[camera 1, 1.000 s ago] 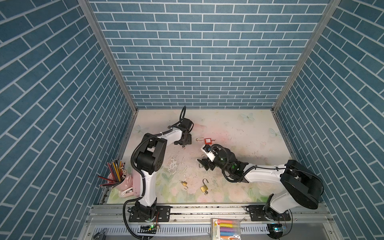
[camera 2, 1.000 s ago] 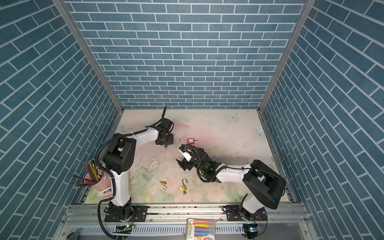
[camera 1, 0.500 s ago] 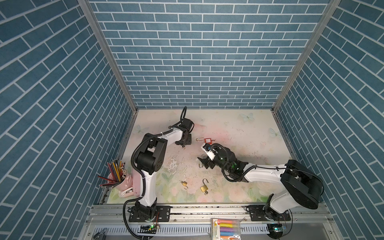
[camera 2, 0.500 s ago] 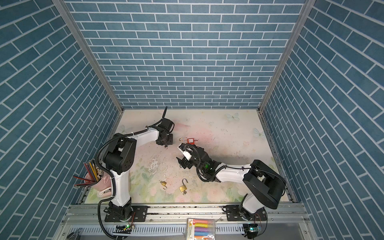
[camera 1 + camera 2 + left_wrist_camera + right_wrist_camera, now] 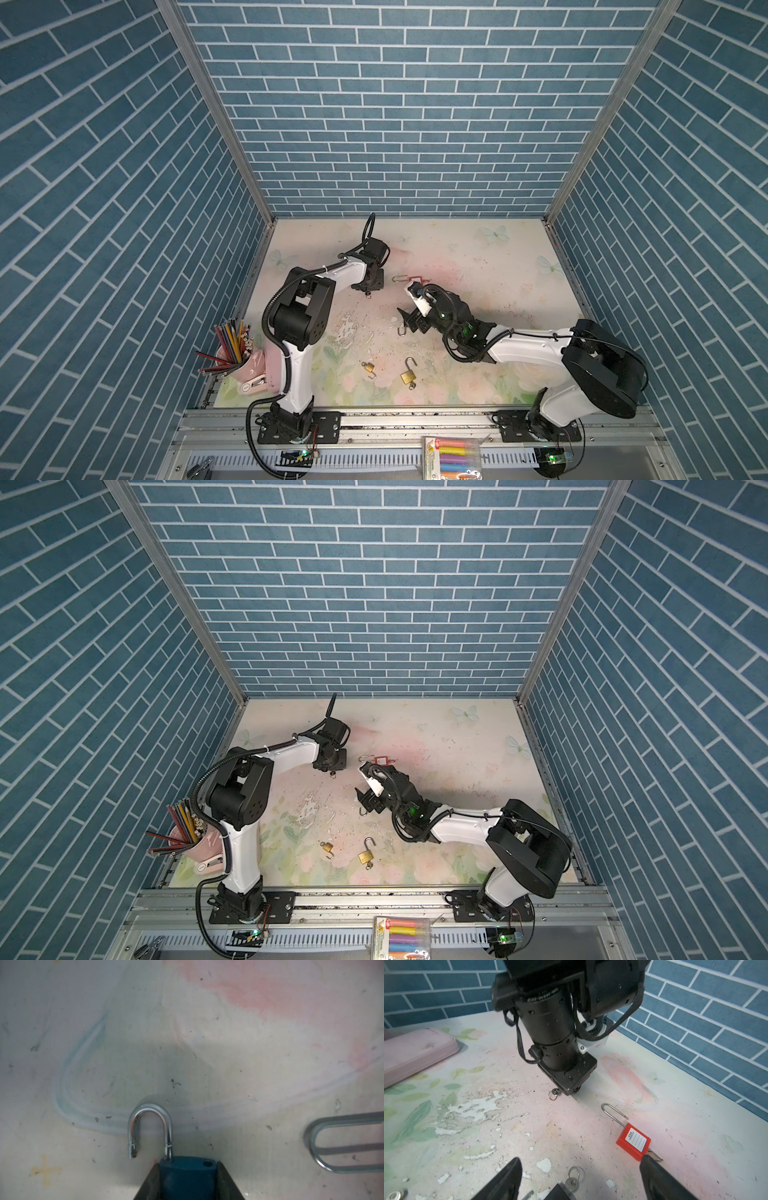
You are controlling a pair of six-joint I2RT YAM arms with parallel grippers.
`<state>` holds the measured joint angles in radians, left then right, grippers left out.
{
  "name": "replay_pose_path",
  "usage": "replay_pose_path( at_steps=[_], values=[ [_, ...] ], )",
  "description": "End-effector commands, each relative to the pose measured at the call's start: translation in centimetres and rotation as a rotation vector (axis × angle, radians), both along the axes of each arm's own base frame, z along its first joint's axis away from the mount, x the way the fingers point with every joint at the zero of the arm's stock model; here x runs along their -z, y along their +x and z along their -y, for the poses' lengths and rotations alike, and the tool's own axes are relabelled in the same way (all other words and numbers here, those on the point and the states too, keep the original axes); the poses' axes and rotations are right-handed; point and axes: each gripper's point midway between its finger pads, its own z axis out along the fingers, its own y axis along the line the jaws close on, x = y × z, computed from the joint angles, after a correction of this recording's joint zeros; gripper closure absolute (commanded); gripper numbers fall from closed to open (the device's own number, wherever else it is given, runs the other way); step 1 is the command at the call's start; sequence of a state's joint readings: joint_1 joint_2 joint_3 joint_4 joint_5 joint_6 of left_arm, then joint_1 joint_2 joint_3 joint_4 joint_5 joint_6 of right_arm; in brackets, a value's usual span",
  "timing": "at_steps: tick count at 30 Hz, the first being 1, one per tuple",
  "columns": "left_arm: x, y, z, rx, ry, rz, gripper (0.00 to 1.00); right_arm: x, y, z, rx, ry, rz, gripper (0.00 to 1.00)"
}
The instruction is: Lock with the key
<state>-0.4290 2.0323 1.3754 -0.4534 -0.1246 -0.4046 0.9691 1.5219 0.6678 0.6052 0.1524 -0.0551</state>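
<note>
Floral tabletop (image 5: 478,257) | left fingers (image 5: 148,1186) clasp blue padlock (image 5: 187,1178) | right fingers (image 5: 506,1180) apart

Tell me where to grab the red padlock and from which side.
Grip the red padlock by its blocky body, across the two narrow side edges, coming straight down from above: it lies flat, label up, and its shackle is thin wire.
</note>
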Motion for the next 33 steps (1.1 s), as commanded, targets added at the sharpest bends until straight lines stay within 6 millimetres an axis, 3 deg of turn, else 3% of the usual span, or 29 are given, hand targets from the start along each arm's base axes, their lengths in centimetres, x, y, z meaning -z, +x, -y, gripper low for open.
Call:
replay_pose_path(
  at_steps=[1, 5, 9, 13, 16, 19, 25, 33],
  values=[
    [-2.4, 0.1, 1.0, 0.062, -0.012, 0.049, 1.0, -3.8, 1.3, 1.0, 0.065, 0.118, -0.004, 0.11],
    [-7.8, 1.8, 3.6, 0.171, -0.121, 0.204, 1.0, -7.2, 2.1, 3.1, 0.1, 0.202, -0.015, 0.11],
    [-14.5, 2.2, 6.2, 0.327, -0.18, 0.401, 1.0, -10.4, 3.4, 6.7, 0.184, 0.296, -0.043, 0.11],
    [-19.4, 0.4, 8.7, 0.52, -0.15, 0.582, 0.99, -12.9, 4.8, 11.4, 0.237, 0.454, -0.135, 0.1],
    [-21.3, -2.1, 10.8, 0.692, -0.086, 0.68, 0.99, -13.6, 5.1, 13.1, 0.228, 0.507, -0.195, 0.09],
    [-22.0, -5.3, 12.6, 0.879, 0.002, 0.797, 1.0, -13.7, 5.3, 13.7, 0.22, 0.491, -0.247, 0.09],
    [-21.1, -12.7, 14.8, 1.218, 0.279, 1.095, 0.98, -13.1, 5.1, 13.0, 0.178, 0.421, -0.337, 0.09],
    [-18.4, -15.2, 16.6, 1.393, 0.338, 1.01, 0.98, -11.7, 4.4, 11.6, 0.094, 0.383, -0.417, 0.09]
  ],
)
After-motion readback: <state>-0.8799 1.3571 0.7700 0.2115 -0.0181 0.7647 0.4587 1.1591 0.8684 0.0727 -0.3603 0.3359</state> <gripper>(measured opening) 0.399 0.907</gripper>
